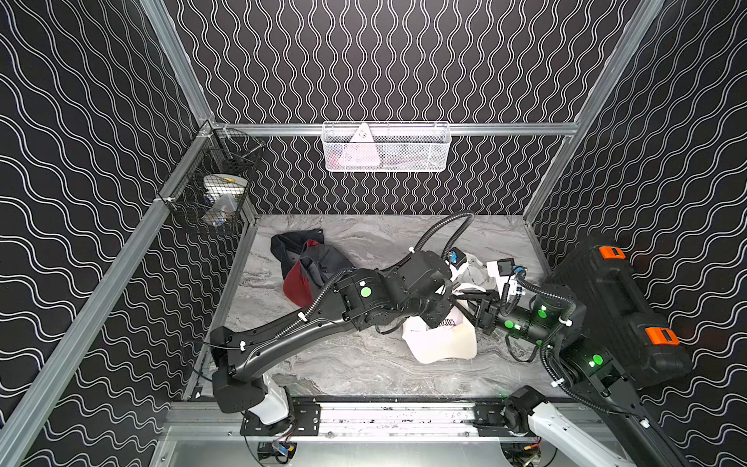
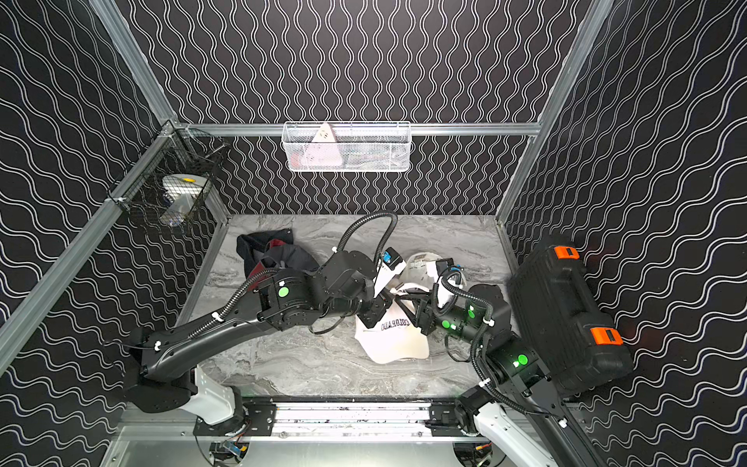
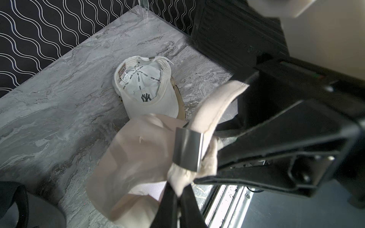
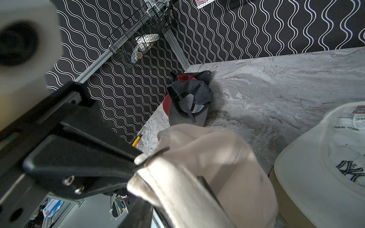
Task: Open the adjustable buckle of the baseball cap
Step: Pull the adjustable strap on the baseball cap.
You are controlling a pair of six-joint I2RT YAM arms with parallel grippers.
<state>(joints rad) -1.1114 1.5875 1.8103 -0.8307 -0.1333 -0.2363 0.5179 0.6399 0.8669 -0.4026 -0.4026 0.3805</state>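
The cream baseball cap, lettered COLORADO, is seen held up over the marble table right of the middle, its brim turned towards the near edge and its back taken up between the two arms. In the left wrist view the left gripper is closed tight on the cap's cloth just below the metal buckle, through which the strap is threaded. The right gripper is set at the buckle's other side, its jaws narrowly apart with the bunched strap end between them; whether that end is pinched cannot be told. Just behind, a white New York cap is laid upside down. A black case with orange latches is leaned at the right wall. Farther back on the left, dark caps, grey and red, are piled. A black wire basket is hung in the far left corner and a white wire basket on the back wall.
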